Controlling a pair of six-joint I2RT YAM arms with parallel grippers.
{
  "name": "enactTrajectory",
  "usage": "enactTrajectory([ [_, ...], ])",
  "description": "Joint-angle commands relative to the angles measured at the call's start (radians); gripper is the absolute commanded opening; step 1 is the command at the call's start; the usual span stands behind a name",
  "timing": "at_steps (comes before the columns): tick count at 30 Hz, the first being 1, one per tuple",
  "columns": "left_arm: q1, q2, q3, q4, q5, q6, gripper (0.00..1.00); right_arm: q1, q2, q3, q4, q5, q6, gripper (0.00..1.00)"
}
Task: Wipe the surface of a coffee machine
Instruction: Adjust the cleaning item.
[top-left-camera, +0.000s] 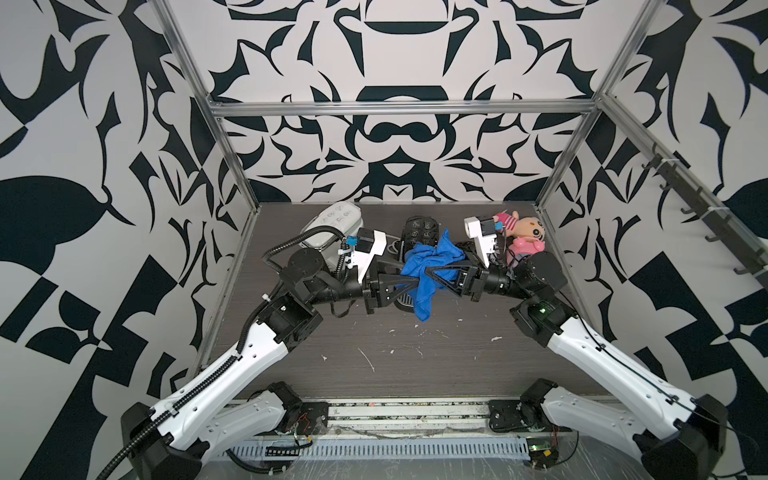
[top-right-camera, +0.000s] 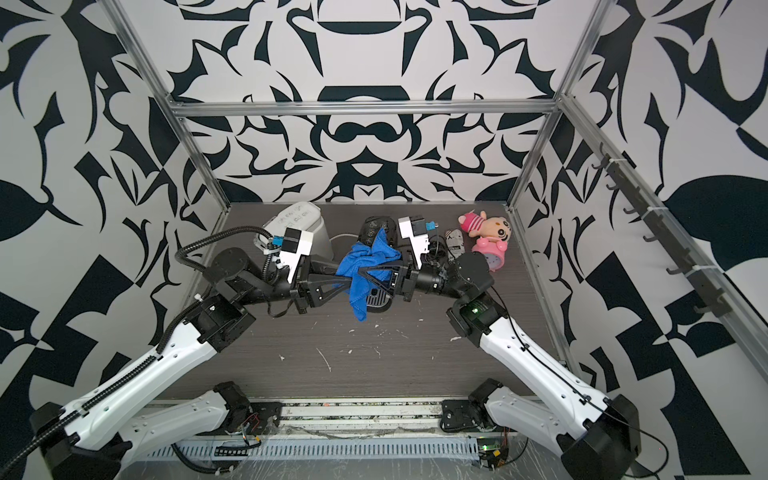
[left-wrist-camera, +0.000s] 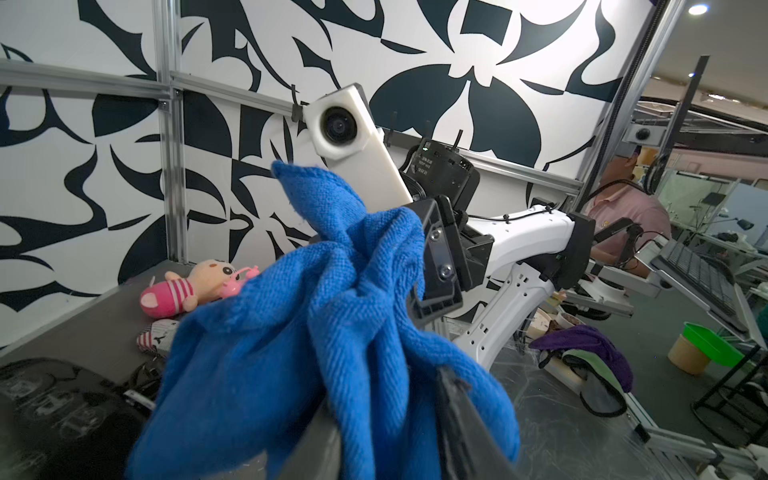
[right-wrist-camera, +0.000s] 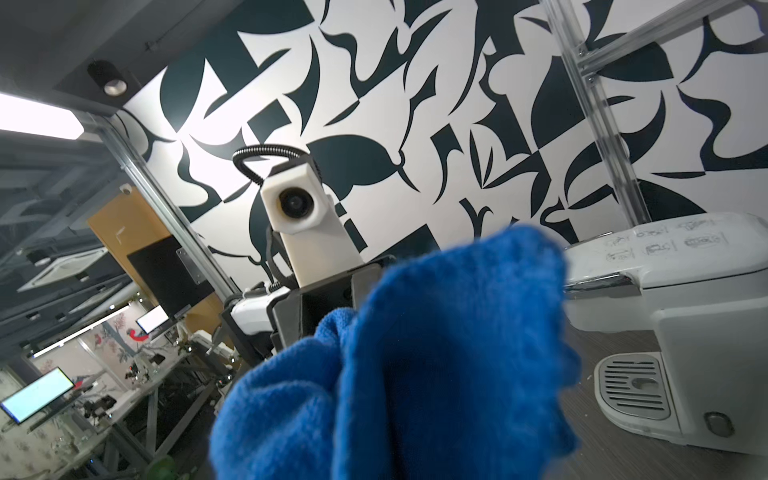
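Aloft, one blue cloth (top-left-camera: 417, 259) shrouds two jaws, perhaps pinched; I cannot tell.

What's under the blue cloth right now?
The black coffee machine: its button panel shows beyond the blue cloth, its drip tray nearer the camera. The machine's middle is covered, so whether the cloth touches it cannot be told.

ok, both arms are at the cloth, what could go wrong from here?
1. The left gripper and right gripper meet tip to tip inside the blue cloth; they could clash.
2. Which one grips is hidden; a mistimed release could drop it onto the black coffee machine below.
3. The bunched cloth blocks much of both wrist views, so the wipe may start half blind.
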Motion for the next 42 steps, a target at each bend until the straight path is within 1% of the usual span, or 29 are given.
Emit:
enactTrajectory([
  [1,0.005,0.027,0.029,0.005,0.042,0.017,0.00,0.009,0.011,0.031,0.134,-0.044,0.089,0.53],
  [2,0.004,0.029,0.031,0.005,0.044,0.015,0.00,0.009,0.014,0.033,0.137,-0.044,0.090,0.54],
  [3,0.004,0.032,0.032,0.006,0.046,0.014,0.00,0.010,0.015,0.038,0.132,-0.044,0.092,0.53],
  [5,0.004,0.034,0.031,0.008,0.042,0.012,0.00,0.010,0.019,0.044,0.120,-0.045,0.088,0.18],
  [6,0.004,0.030,0.031,0.003,0.031,0.012,0.00,0.010,0.017,0.044,0.112,-0.044,0.083,0.05],
  [7,0.004,0.026,0.033,-0.007,0.011,0.016,0.00,0.009,0.014,0.043,0.098,-0.038,0.072,0.00],
  [9,0.004,0.007,0.032,-0.030,-0.031,0.034,0.00,0.010,0.002,0.039,0.053,-0.014,0.042,0.00],
  [10,0.004,-0.007,0.028,-0.041,-0.066,0.043,0.02,0.008,-0.014,0.037,0.008,0.019,0.015,0.00],
  [11,0.004,-0.023,0.025,-0.055,-0.103,0.056,0.11,0.006,-0.032,0.036,-0.063,0.059,-0.014,0.00],
  [12,0.004,-0.043,0.022,-0.077,-0.165,0.074,0.28,0.006,-0.055,0.037,-0.147,0.111,-0.051,0.00],
  [14,0.004,-0.077,0.018,-0.133,-0.357,0.103,0.43,0.006,-0.111,0.052,-0.395,0.281,-0.141,0.00],
  [15,0.004,-0.090,0.016,-0.157,-0.476,0.116,0.47,0.006,-0.136,0.065,-0.540,0.397,-0.184,0.00],
  [16,0.004,-0.095,0.014,-0.178,-0.596,0.128,0.48,0.005,-0.162,0.074,-0.704,0.530,-0.213,0.00],
  [17,0.004,-0.094,0.013,-0.189,-0.687,0.131,0.48,0.005,-0.181,0.076,-0.819,0.647,-0.223,0.00],
  [18,0.008,-0.083,0.013,-0.193,-0.787,0.129,0.51,0.005,-0.201,0.073,-0.940,0.775,-0.217,0.00],
  [19,0.019,-0.063,0.021,-0.198,-0.842,0.122,0.56,0.005,-0.223,0.057,-1.027,0.888,-0.191,0.00],
  [20,0.035,-0.039,0.039,-0.216,-0.845,0.108,0.57,0.005,-0.243,0.035,-1.064,0.930,-0.176,0.00],
  [21,0.053,-0.006,0.071,-0.244,-0.818,0.081,0.58,0.004,-0.263,0.009,-1.073,0.925,-0.168,0.00],
  [24,0.070,0.081,0.149,-0.261,-0.660,0.039,0.62,0.004,-0.285,-0.035,-0.984,0.764,-0.164,0.00],
  [26,0.070,0.125,0.177,-0.234,-0.522,0.030,0.65,0.004,-0.277,-0.027,-0.930,0.681,-0.185,0.00],
  [27,0.070,0.147,0.189,-0.216,-0.434,0.026,0.70,0.004,-0.274,-0.015,-0.913,0.644,-0.193,0.00],
  [28,0.070,0.169,0.201,-0.201,-0.350,0.017,0.74,0.005,-0.273,-0.001,-0.901,0.624,-0.205,0.00],
  [30,0.070,0.217,0.230,-0.191,-0.195,-0.010,0.79,0.005,-0.279,0.017,-0.857,0.587,-0.217,0.00],
  [33,0.060,0.307,0.257,-0.141,-0.039,-0.116,0.82,0.004,-0.298,0.012,-0.719,0.501,-0.195,0.00],
  [35,0.047,0.338,0.248,-0.082,0.019,-0.158,0.83,0.005,-0.306,0.003,-0.641,0.458,-0.170,0.00],
  [38,0.022,0.339,0.221,-0.020,0.042,-0.163,0.82,0.006,-0.311,-0.016,-0.560,0.442,-0.148,0.00],
  [42,0.015,0.338,0.209,0.010,0.081,-0.172,0.76,0.006,-0.288,-0.015,-0.506,0.411,-0.123,0.00],
])
